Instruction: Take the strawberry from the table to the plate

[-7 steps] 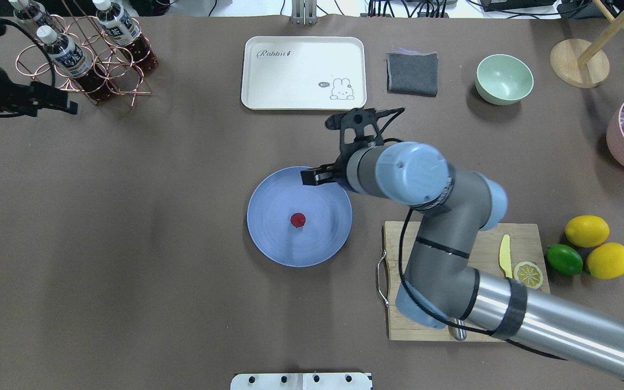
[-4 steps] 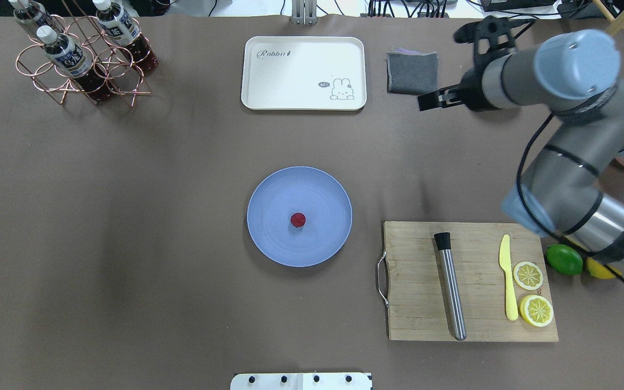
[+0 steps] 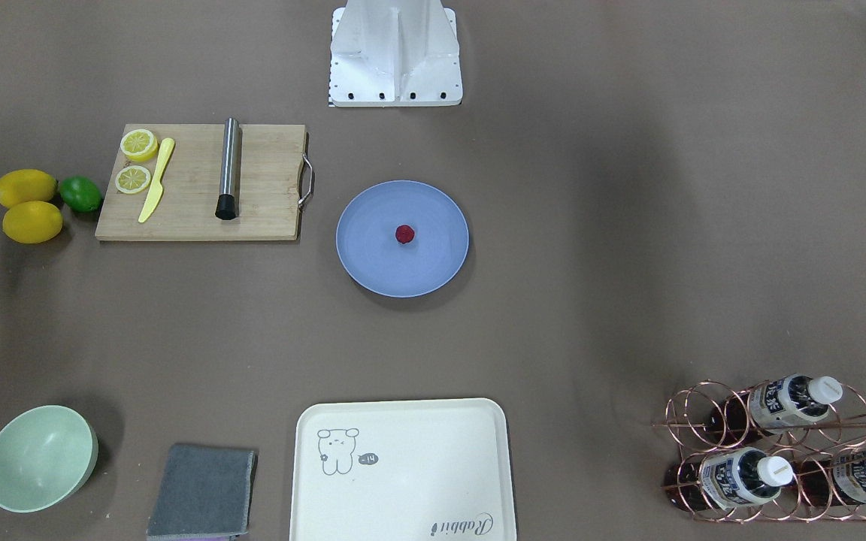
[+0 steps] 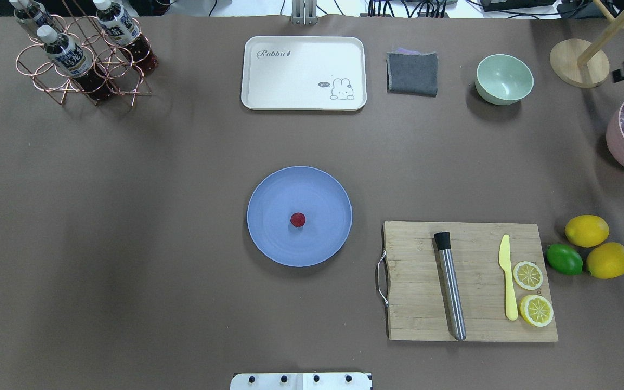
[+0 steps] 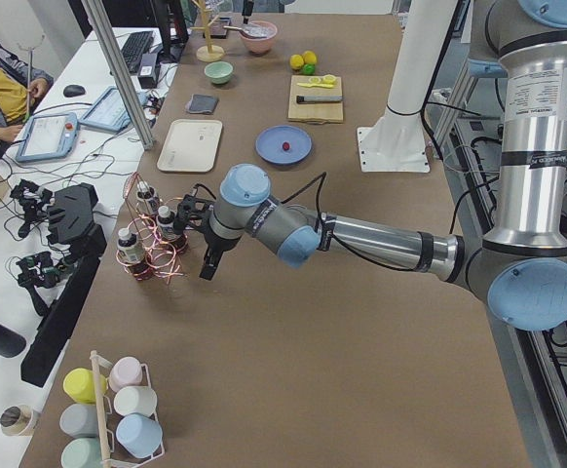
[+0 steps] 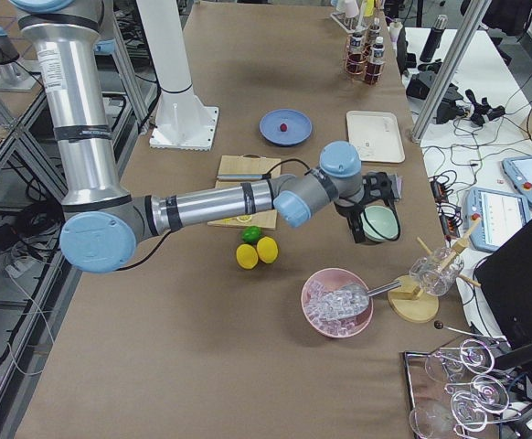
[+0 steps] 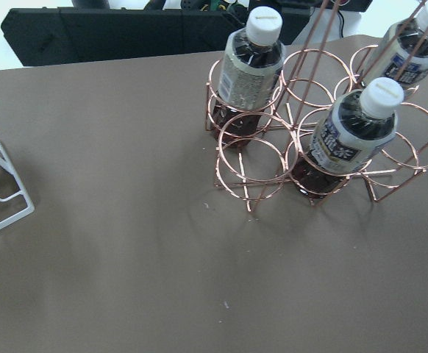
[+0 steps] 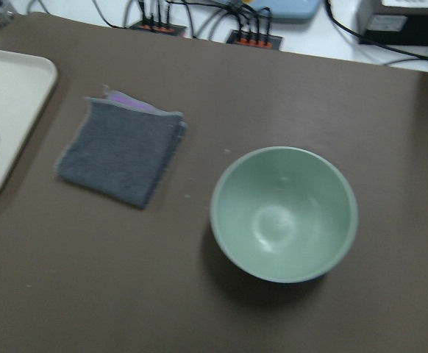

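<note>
Nearest the robot's base (image 4: 301, 381), a board (image 4: 415, 281) lies on the table (image 4: 128, 244), carrying a steel rod (image 4: 450, 287), a yellow knife (image 4: 507, 276) and two lemon slices (image 4: 527, 274). Just off its right end sit two lemons (image 4: 586, 231) and a lime (image 4: 564, 259), touching one another. A little farther out, near the table's middle, is the plate (image 4: 317, 189), and the strawberry (image 4: 298, 219) rests on it close to its centre, with no gripper near. Along the far edge stand a rack (image 4: 84, 59) with three bottles (image 7: 252, 70), a cream tray (image 4: 304, 73), a folded grey cloth (image 4: 412, 73) and a green bowl (image 4: 504, 78). The left gripper (image 5: 208, 265) hangs above the table just beside the rack, well apart from the plate. It shows only from the side, so I cannot tell whether its fingers are spread or pressed together. The right gripper (image 6: 362, 230) hangs to the right of the bowl, whose inside shows in its wrist camera with the cloth beside it. I cannot tell how its fingers stand either.
</note>
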Motion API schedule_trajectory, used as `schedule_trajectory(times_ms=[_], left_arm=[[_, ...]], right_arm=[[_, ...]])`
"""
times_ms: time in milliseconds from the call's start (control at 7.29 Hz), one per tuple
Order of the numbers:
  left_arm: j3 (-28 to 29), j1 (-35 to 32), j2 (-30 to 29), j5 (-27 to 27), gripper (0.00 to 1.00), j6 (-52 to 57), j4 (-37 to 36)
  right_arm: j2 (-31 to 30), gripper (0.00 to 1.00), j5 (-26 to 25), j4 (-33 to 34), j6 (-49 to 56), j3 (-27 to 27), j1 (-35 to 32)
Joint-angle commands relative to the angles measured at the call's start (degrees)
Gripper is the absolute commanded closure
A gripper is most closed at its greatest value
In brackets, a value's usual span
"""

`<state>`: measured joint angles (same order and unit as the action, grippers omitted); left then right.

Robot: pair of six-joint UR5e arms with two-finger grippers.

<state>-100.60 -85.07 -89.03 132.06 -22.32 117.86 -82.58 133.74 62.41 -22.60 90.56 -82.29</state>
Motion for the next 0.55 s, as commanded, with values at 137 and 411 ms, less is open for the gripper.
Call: schedule_trajectory(times_ms=[137,411], left_arm=[[1.8,-1.8,0.4,0.3,0.03,0.8,-0.8],[2.2,-2.5,2.0,0.9,0.03,0.8,-0.7]], right_arm=[[-7.5,0.0,5.3,0.5,11.2,-6.4,-15.3],[-8.6,0.0,4.5,0.6,16.1,-7.4,-20.6]])
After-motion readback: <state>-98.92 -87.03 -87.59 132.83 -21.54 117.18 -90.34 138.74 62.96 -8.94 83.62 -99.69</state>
